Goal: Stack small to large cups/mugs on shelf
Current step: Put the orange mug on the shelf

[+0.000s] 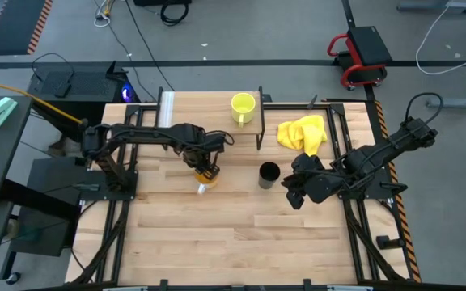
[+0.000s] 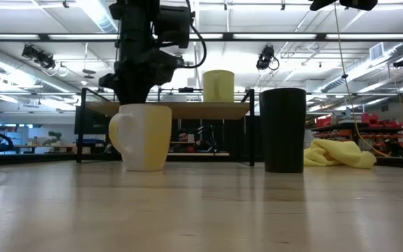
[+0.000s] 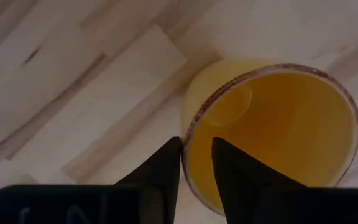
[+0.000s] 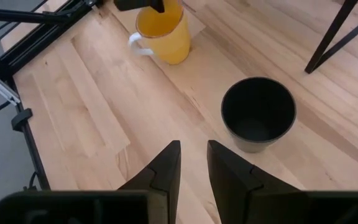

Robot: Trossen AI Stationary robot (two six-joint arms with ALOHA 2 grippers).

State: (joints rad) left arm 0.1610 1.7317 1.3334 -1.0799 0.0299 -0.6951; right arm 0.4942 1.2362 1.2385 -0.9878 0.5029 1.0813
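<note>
Straddling the rim of the orange mug (image 3: 272,134), the left gripper (image 3: 196,163) has one finger outside the wall and one inside the cup, the gap between them narrow; we cannot tell whether the pads are actually pressing on the wall. In the high view that gripper (image 1: 206,169) sits directly over the mug (image 1: 206,178), just left of the table's middle, with the pale handle sticking out toward the near edge. From the low view the mug (image 2: 144,136) stands upright on the tabletop (image 2: 201,210), in front of the shelf's left part.

The shelf (image 1: 213,109) stands at the far edge of the table, its black legs dropping at the right end. The yellow-green mug (image 1: 243,106) stands upright on its right part, near that end. The black cup (image 1: 269,174) stands upright on the table, nearer than the shelf's right end and well to the right of the orange mug, with bare wood between the two.

Our right gripper (image 1: 292,194) hovers high just right of the black cup without touching it; its fingers (image 4: 163,168) stand a little apart with nothing between them. A yellow cloth (image 1: 303,132) lies crumpled right of the shelf, near the far right corner.

The whole near half of the table is bare wood, the widest free room. Black frame rails run along the left and right table edges.
</note>
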